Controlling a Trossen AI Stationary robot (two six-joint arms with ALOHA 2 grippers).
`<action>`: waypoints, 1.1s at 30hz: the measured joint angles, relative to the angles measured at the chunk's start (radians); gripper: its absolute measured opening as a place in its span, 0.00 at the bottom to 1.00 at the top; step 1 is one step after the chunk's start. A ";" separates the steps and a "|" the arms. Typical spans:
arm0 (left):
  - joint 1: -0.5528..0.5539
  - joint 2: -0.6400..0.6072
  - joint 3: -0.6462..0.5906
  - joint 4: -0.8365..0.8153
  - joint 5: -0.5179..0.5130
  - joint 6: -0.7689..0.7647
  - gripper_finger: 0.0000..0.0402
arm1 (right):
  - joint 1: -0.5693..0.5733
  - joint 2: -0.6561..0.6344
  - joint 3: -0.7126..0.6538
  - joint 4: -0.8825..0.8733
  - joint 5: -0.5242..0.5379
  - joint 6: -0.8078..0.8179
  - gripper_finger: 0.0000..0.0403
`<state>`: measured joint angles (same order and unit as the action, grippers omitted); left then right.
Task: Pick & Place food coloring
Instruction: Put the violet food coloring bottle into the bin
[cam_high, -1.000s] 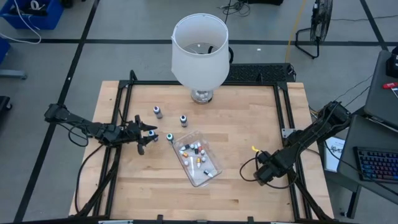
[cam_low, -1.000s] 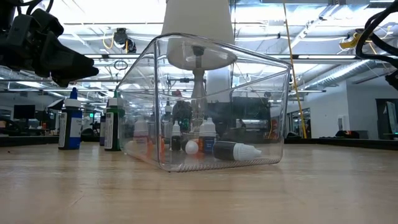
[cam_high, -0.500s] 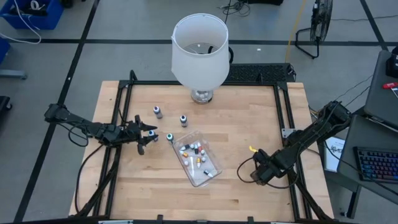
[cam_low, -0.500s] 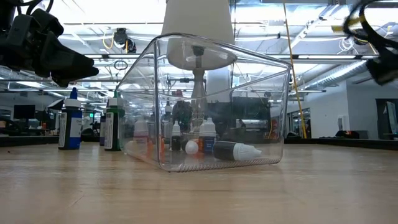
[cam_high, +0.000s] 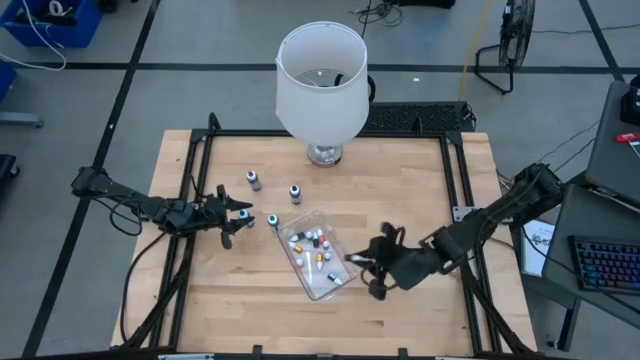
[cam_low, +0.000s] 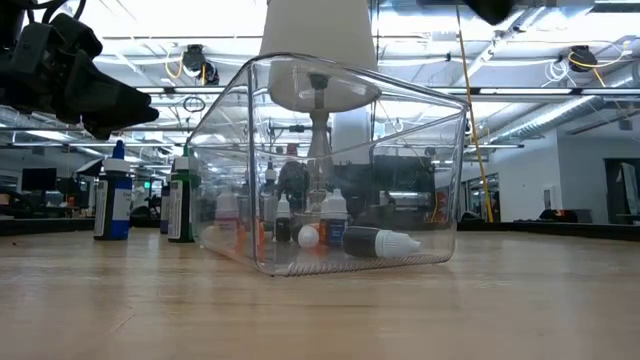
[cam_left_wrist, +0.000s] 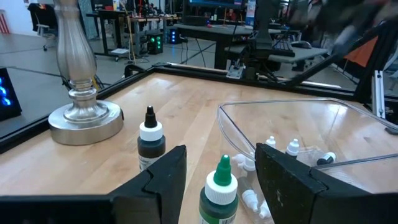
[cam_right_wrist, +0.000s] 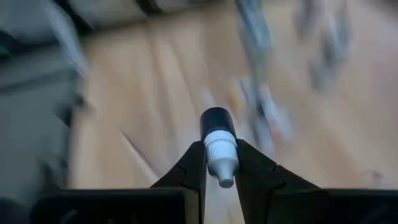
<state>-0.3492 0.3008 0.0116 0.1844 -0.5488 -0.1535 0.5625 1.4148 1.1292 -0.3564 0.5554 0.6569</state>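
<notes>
A clear plastic tray lies at the table's middle with several food coloring bottles inside. Four more stand upright on the wood: a green-capped one, a dark one and two others. My left gripper is open and level near the left edge; the green-capped bottle stands just beyond its fingertips, untouched. My right gripper hangs above the tray's right end, shut on a dark bottle with a white cap. My right gripper pinches the small bottle between its two fingers at the white cap and neck. The dark body sticks out past the fingertips and the cap's tip points back toward the wrist. The bottle is lifted clear of the table.
A lamp with a big white shade stands on its metal foot at the far middle. A black frame runs around the wooden top. There is bare wood near the front edge and on the right.
My right gripper has swung from near the table's right edge up and toward the left, to the tray's right end, turning about as it went. The left gripper and the bottles on the table have kept still.
</notes>
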 joint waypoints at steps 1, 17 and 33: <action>0.000 0.000 0.000 0.000 0.000 0.000 0.48 | -0.007 0.002 0.040 0.068 0.012 -0.102 0.12; 0.000 0.000 0.000 0.000 0.000 0.000 0.48 | -0.205 0.495 1.016 -0.515 -0.150 -0.504 0.12; 0.000 0.000 0.000 0.000 0.000 0.000 0.48 | -0.304 0.841 1.027 -0.977 -0.476 -0.386 0.12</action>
<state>-0.3492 0.3008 0.0116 0.1845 -0.5488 -0.1535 0.2588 2.2555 2.1566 -1.3331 0.0789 0.2709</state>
